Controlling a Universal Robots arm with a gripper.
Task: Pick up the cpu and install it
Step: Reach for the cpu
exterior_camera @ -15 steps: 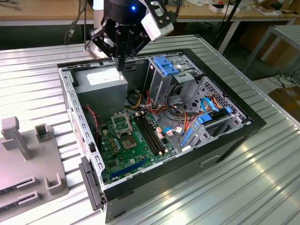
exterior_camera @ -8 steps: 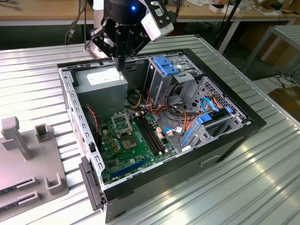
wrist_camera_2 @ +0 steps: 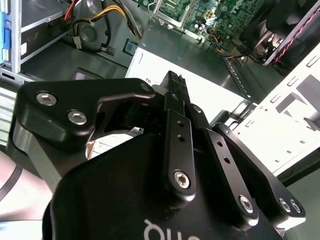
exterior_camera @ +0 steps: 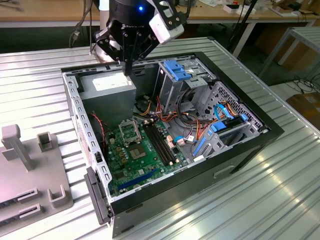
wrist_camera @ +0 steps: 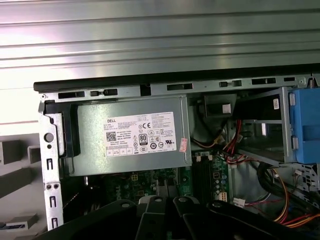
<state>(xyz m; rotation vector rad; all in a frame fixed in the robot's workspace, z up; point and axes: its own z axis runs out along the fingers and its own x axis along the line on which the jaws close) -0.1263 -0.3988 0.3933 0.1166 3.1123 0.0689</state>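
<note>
Location of the cpu cannot be told: the socket frame [exterior_camera: 129, 131] on the green motherboard [exterior_camera: 125, 170] is too small to say whether it lies inside. The end effector [exterior_camera: 128, 70] hangs over the power supply [exterior_camera: 107, 84] at one end of the open case [exterior_camera: 175, 192], well apart from the socket frame. Its fingers [wrist_camera_2: 177, 115] are drawn together, with nothing seen between them. The case sits on the ribbed counter [exterior_camera: 40, 100].

Overhead light glares on the ribbed table [exterior_camera: 280, 190].
</note>
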